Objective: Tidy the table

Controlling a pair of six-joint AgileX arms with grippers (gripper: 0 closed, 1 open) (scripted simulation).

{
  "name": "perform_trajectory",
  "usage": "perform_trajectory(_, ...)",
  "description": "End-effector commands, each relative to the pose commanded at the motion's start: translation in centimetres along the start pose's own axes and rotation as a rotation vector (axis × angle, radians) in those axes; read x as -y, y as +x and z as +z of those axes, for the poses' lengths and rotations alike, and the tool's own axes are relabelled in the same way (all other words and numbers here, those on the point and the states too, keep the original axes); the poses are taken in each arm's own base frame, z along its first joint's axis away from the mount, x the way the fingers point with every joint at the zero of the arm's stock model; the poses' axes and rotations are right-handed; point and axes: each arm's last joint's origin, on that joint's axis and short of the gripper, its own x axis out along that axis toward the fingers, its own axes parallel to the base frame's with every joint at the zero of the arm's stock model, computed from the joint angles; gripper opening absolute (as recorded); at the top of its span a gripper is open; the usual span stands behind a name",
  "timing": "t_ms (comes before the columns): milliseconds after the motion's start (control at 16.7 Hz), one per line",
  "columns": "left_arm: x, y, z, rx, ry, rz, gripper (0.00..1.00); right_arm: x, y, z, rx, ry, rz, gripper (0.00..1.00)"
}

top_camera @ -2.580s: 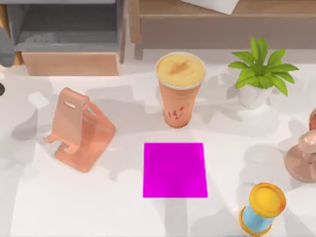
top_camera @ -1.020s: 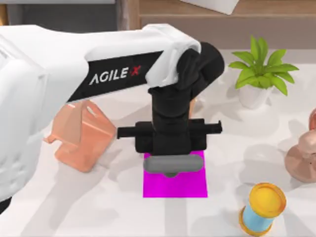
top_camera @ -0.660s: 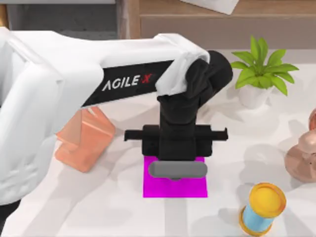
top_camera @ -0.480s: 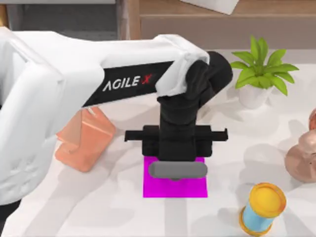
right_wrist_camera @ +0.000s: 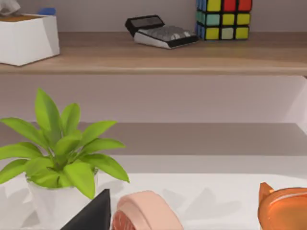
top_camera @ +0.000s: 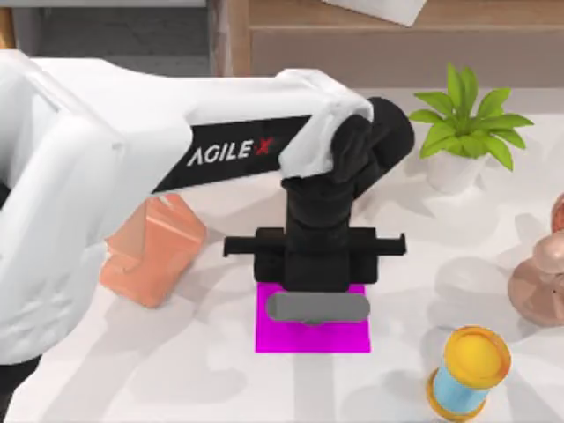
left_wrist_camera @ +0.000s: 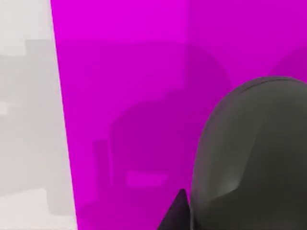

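The table [top_camera: 176,370] spreads white under everything, running out to both sides of the top view and back to the wooden shelf unit [top_camera: 397,44] along the far edge. At its middle lies the magenta mat [top_camera: 313,339], and I've got my left arm reaching in from the left, forearm stretched across, wrist bent straight down over the mat's far half. The left gripper [top_camera: 315,304] sits under that black wrist block, so from above I can't make out its fingers. In the left wrist view the mat [left_wrist_camera: 134,96] lies close below, with a dark rounded shape bulging in at one side; whether the fingers are spread or closed, or have hold of anything, I cannot tell.

The arm also covers part of the orange phone stand [top_camera: 150,256], left of the mat. Out to the right: the potted plant [top_camera: 463,132] near the shelf, a copper-coloured object [top_camera: 538,282] cut off by the right edge, and a yellow-and-blue spool [top_camera: 467,370] at the near right.

The right wrist view looks across the table at the plant [right_wrist_camera: 57,153], with a calculator [right_wrist_camera: 158,31], a colour cube [right_wrist_camera: 223,17] and a white box [right_wrist_camera: 26,38] on the shelf.
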Motion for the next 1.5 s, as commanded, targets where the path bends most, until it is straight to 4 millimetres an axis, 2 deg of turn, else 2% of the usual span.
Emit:
perform_trajectory(720, 0.0, 0.0, 0.0, 0.0, 0.0, 0.0, 0.98, 0.0, 0.0, 0.0, 0.0, 0.0, 0.0, 1.0)
perform_trajectory(1320, 0.0, 0.0, 0.0, 0.0, -0.001, 0.0, 1.0, 0.0, 0.0, 0.0, 0.0, 0.0, 0.0, 1.0)
perform_trajectory(1500, 1.3, -2.3, -0.3, -0.005, -0.087, 0.011, 1.0, 0.0, 0.0, 0.0, 0.0, 0.0, 0.0, 1.0)
